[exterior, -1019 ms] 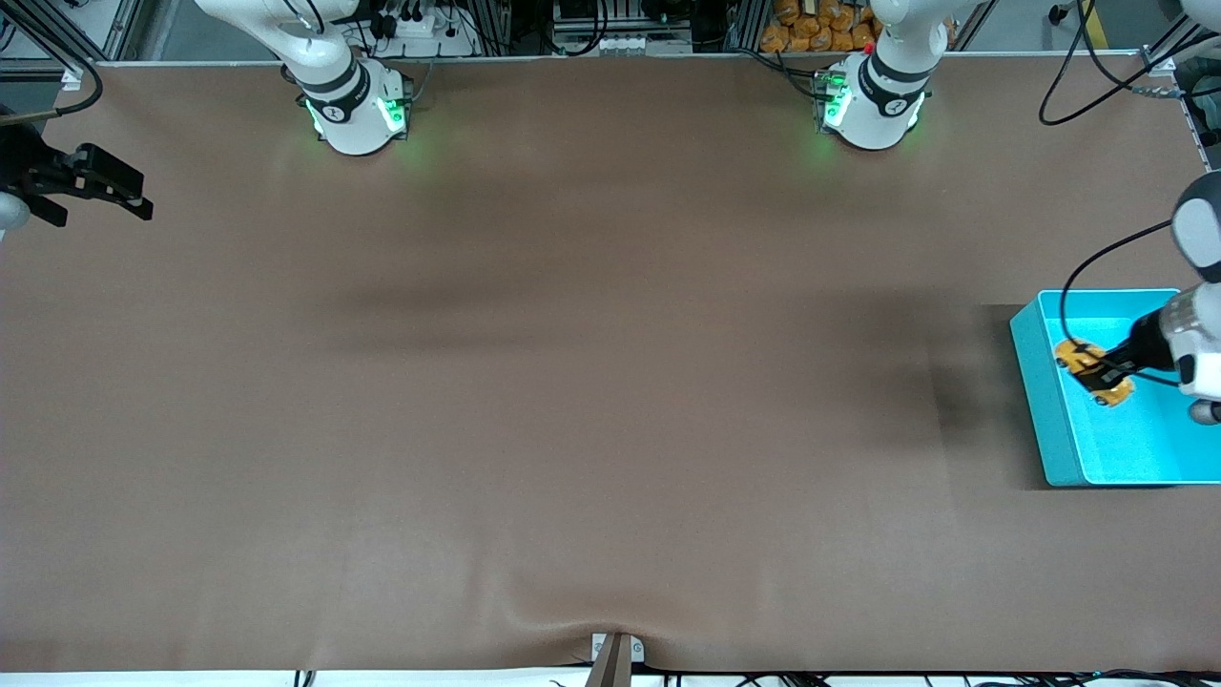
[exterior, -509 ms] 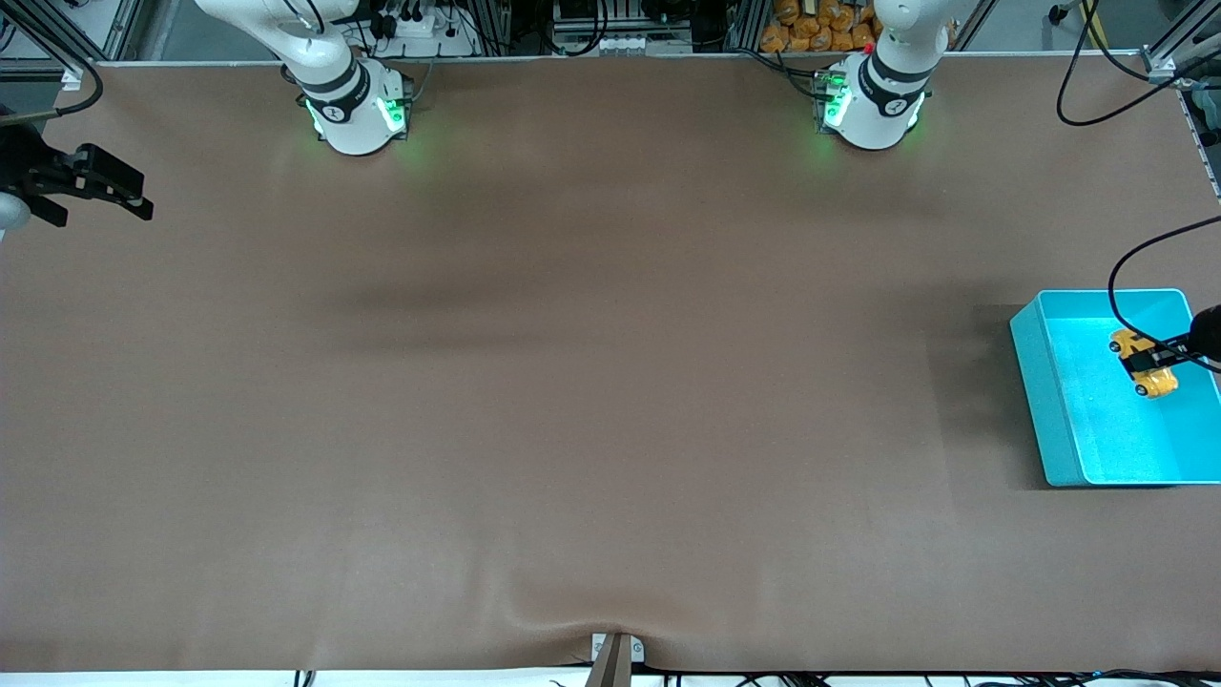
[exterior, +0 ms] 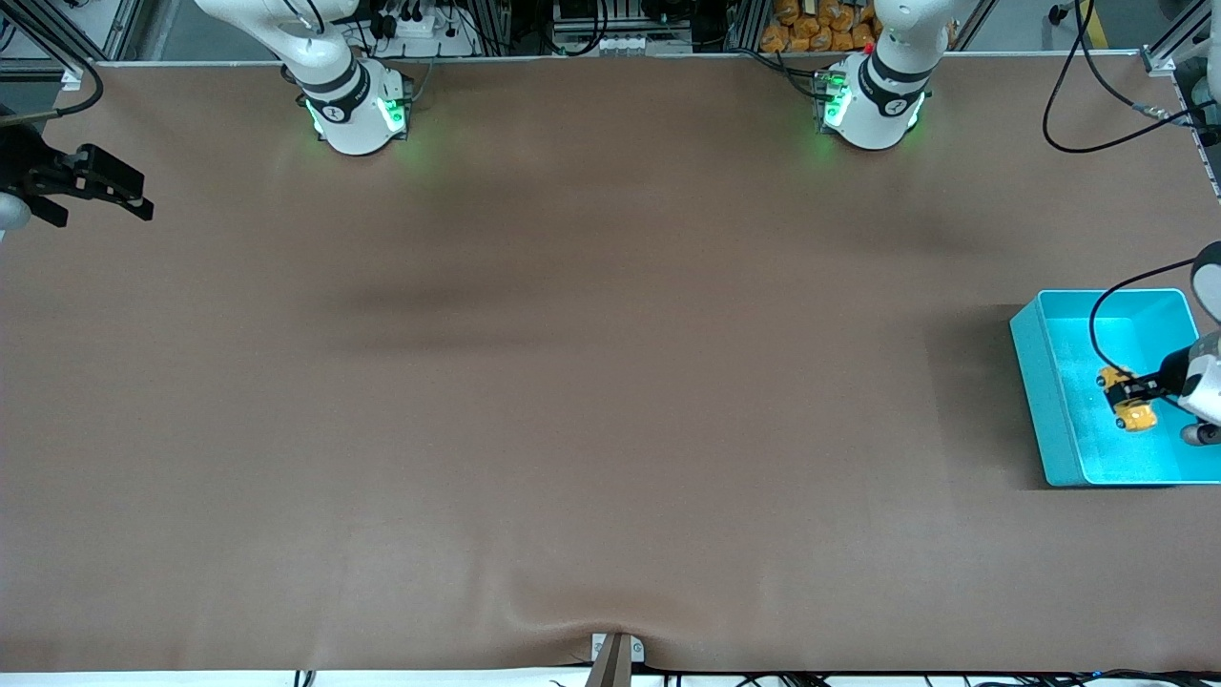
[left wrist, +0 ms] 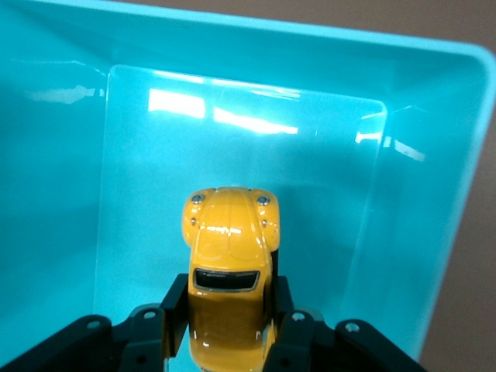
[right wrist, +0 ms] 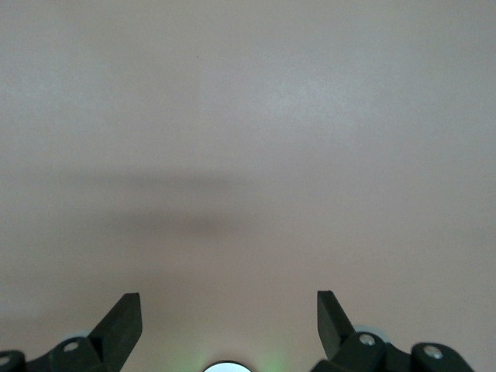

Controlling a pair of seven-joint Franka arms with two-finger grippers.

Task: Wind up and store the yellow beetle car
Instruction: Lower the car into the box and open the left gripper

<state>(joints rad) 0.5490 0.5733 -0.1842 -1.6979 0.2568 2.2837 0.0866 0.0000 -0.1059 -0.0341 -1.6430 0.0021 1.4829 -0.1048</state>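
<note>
- The bin (exterior: 1040,382) is being carried by the table (exterior: 572,382) at the left arm's end.
- The yellow beetle car (exterior: 1130,405) is being held inside the bin by the left hand (exterior: 1137,389).
- The right hand (exterior: 134,196), spread wide, is being kept over the table's right-arm end.

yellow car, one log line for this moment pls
left hand: shut on car, over bin | right hand: open, waiting over table

Table cover (exterior: 591,382): brown mat over the whole work surface; a shallow wrinkle at its edge nearest the front camera.
Teal bin (exterior: 1035,382): open-topped, rectangular, sits on the mat at the left arm's end of the table; glossy inner floor (left wrist: 232,155) shows light reflections.
Metal bracket (exterior: 615,654): clamped at the mat's near edge, mid-table.
Black cable (exterior: 1097,105): looped over the mat's corner at the left arm's end.
</note>
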